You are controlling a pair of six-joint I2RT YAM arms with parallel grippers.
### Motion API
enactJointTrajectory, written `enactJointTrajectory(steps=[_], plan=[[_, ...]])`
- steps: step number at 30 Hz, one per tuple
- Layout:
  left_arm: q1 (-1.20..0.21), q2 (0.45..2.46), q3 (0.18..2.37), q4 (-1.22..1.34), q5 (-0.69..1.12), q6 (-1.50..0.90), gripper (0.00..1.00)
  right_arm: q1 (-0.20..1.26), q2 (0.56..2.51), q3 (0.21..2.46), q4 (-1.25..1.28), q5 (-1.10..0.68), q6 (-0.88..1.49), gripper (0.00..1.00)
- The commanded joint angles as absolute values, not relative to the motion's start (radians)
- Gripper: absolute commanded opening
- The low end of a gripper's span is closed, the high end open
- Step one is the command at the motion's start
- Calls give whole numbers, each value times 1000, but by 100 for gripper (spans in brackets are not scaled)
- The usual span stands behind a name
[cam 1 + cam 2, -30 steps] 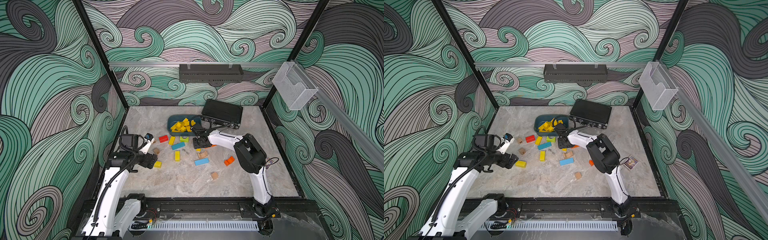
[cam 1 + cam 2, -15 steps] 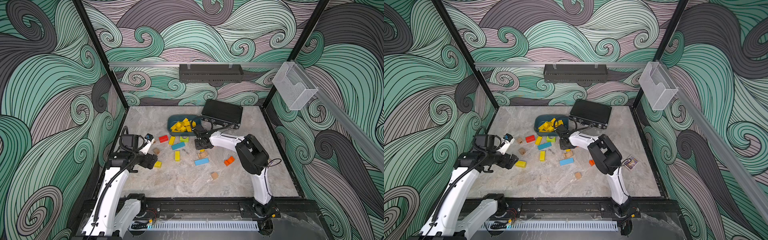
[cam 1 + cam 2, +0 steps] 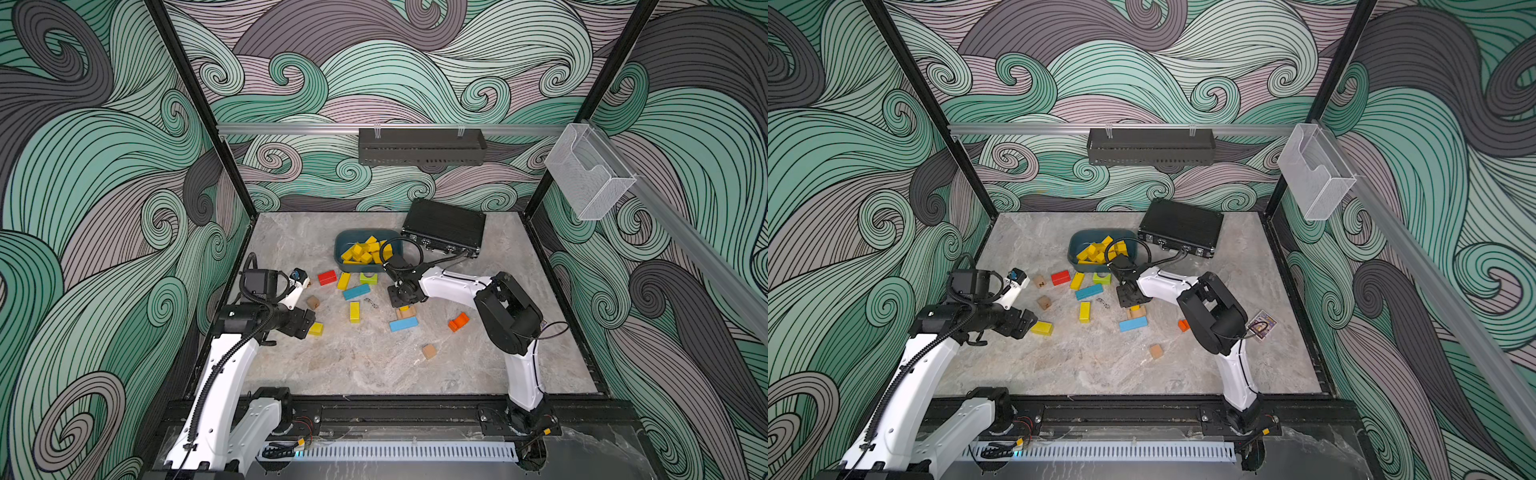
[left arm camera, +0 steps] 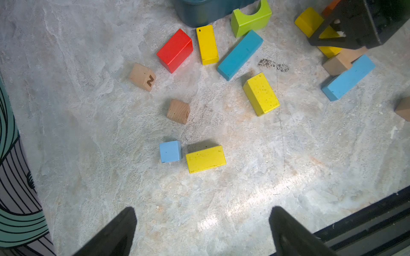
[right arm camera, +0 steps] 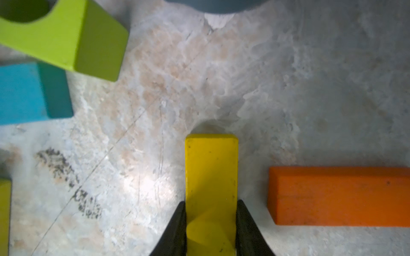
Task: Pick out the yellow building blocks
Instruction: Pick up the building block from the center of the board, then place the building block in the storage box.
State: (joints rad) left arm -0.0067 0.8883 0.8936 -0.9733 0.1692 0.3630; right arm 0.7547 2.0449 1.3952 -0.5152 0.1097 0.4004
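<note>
The right claw point(image 5: 211, 204) is clamped on one end of a yellow block point(image 5: 211, 168), low over the table point(image 3: 374, 365). An orange bar point(image 5: 339, 195) lies just beside it across a narrow gap, and bare table runs ahead to the bin point(image 5: 213, 4). The left claw point(image 4: 203, 209) hangs with jaws wide apart over bare table near the left edge. The table's front edge is open. The blocks crowd the middle before the bin, which sits just beside a case point(image 3: 444, 226) at the rear. The left wrist view shows three loose yellow blocks point(image 4: 261, 94) clear of the right claw, two blue bars point(image 4: 239, 55), one blue cube point(image 4: 170, 151), one red block point(image 4: 175, 49) and one green arch point(image 4: 250, 20). A yellow heap point(image 3: 365, 253) fills the bin, too jumbled to count.
</note>
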Motion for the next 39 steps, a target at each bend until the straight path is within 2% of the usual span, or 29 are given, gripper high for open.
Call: enactJointTrajectory(steps=[1, 22, 29, 39], plan=[[0, 900, 893, -977, 189, 362, 95, 761, 1987, 1376, -560, 67, 379, 17], [-1, 950, 882, -939, 163, 380, 95, 762, 1864, 1442, -577, -30, 291, 17], [0, 965, 882, -938, 151, 400, 95, 749, 1913, 1638, -632, -44, 231, 17], [0, 944, 876, -981, 153, 423, 95, 670, 2176, 2020, -662, -78, 193, 18]])
